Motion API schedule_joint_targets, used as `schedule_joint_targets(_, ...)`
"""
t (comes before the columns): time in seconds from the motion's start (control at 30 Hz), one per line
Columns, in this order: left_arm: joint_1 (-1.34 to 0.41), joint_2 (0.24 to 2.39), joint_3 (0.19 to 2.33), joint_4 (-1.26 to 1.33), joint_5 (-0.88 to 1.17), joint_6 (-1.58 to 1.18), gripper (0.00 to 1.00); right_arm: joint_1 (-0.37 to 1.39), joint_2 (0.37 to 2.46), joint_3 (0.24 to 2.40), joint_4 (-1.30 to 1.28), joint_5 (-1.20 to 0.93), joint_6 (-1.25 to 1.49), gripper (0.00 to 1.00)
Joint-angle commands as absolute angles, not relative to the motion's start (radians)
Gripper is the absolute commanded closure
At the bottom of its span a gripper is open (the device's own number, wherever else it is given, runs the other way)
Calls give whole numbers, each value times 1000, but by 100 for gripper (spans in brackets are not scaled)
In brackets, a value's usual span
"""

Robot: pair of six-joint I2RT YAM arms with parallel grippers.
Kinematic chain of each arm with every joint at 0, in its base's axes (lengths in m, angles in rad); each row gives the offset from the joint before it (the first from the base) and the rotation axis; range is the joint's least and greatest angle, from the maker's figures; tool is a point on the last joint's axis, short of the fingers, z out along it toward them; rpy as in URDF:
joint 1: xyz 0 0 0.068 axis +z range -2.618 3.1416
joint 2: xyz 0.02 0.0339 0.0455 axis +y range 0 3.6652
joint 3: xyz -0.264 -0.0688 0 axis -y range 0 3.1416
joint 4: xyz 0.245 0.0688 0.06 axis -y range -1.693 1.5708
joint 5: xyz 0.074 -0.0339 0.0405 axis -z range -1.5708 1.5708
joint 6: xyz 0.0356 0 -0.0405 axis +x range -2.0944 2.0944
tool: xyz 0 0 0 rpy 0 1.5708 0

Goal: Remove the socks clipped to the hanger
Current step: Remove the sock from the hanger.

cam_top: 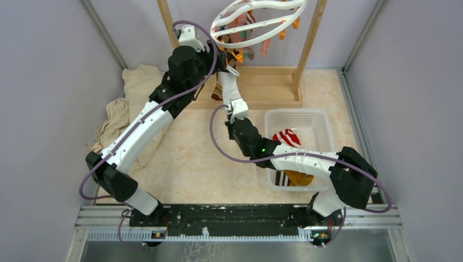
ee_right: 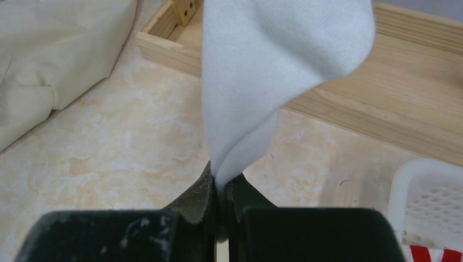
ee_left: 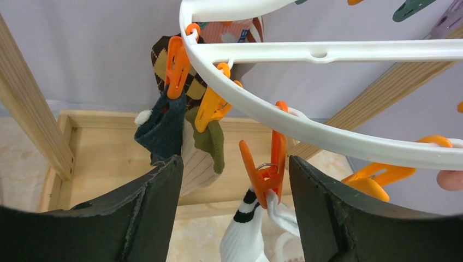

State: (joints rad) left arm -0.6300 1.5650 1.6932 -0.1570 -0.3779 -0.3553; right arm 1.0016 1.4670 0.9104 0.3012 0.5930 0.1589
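Observation:
The white round hanger (cam_top: 256,13) (ee_left: 306,123) hangs from the wooden frame, with socks clipped under it. My left gripper (ee_left: 235,164) (cam_top: 224,57) is open, one finger on each side of an orange clip (ee_left: 270,164) without touching it. That clip pinches a white sock (ee_left: 245,234) with black stripes at its cuff. The sock hangs down to my right gripper (ee_right: 219,180) (cam_top: 236,112), which is shut on the white sock's (ee_right: 273,65) lower end. Further left hang a navy sock (ee_left: 164,128), a cream and green sock (ee_left: 205,147) and a brown argyle sock (ee_left: 161,60).
A white perforated basket (cam_top: 322,117) at the right holds a red-white striped sock (cam_top: 286,136) and a mustard sock (cam_top: 299,177). The wooden frame's base (cam_top: 262,90) lies under the hanger. A cream cloth (cam_top: 128,103) is heaped at the left wall.

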Motion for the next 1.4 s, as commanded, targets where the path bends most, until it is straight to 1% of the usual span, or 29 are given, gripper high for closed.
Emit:
schedule_joint_targets(0.0, -629, 1541, 1683, -141, -343, -390, 24, 1015, 1472, 955, 322, 590, 173, 100)
schedule_joint_targets(0.7, -658, 1614, 1757, -148, -337, -444, 25, 1029, 1476, 968, 306, 605, 160, 100)
schedule_joint_targets(0.9, -663, 1622, 1770, -147, -345, -446, 29, 1031, 1477, 955, 310, 606, 166, 100)
schedule_joint_targets(1.07, -662, 1615, 1772, -147, -357, -444, 34, 1032, 1471, 948, 311, 609, 169, 100)
schedule_joint_targets(1.27, -662, 1601, 1774, -145, -373, -433, 34, 1034, 1474, 946, 311, 609, 171, 100)
schedule_joint_targets(1.37, -662, 1597, 1778, -146, -378, -431, 32, 1034, 1474, 945, 313, 609, 173, 100)
